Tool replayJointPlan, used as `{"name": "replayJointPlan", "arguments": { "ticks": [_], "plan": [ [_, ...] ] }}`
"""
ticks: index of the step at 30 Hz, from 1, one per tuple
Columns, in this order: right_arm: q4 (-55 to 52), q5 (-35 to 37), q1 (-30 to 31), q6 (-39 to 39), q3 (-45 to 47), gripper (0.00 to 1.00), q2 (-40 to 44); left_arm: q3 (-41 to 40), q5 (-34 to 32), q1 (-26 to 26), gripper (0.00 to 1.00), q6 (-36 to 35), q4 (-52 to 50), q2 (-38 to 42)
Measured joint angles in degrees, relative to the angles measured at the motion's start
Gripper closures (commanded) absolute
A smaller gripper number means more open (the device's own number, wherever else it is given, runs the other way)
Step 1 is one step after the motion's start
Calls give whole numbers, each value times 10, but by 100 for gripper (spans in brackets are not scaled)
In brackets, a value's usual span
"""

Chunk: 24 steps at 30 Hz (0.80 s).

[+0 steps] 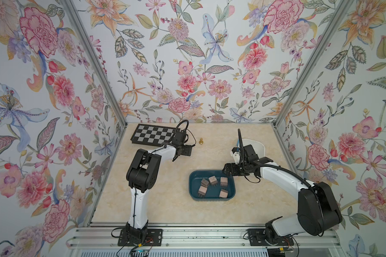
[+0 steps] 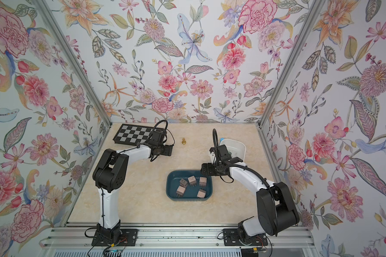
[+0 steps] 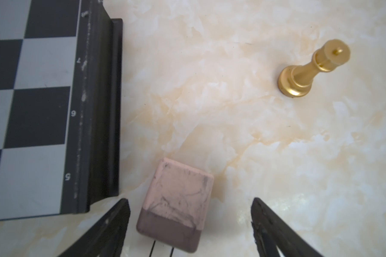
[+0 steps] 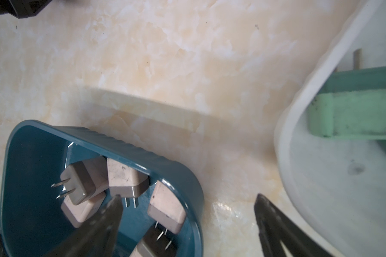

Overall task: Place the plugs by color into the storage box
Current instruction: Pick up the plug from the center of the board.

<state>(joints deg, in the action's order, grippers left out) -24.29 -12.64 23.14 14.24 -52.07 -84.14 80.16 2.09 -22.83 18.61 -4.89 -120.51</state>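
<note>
Pick-up step: left claw [image 3: 191, 224], jaws apart, straddles a pink plug [image 3: 176, 200] lying on the surface beside the chessboard [image 3: 31, 106]; next it likely must close, lift, carry to the blue box [image 1: 193, 191]; right claw [image 4: 188, 222] spread, empty.

Marbled cream tabletop [image 1: 165, 211] held a chessboard [image 1: 152, 134], gold chess piece [image 1: 200, 141], blue tray [image 1: 193, 189], white bin [image 1: 260, 149], and one loose pink plug [image 3: 176, 204].
</note>
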Motion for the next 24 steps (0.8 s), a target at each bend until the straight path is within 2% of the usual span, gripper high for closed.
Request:
{"name": "replayJointPlan", "arguments": {
  "ticks": [15, 24],
  "plan": [
    [2, 2, 7, 2, -8, 6, -9, 7, 10, 0, 49, -1, 20, -30],
    [2, 2, 7, 2, -8, 6, -9, 7, 7, 0, 55, -2, 30, -30]
  ]
}}
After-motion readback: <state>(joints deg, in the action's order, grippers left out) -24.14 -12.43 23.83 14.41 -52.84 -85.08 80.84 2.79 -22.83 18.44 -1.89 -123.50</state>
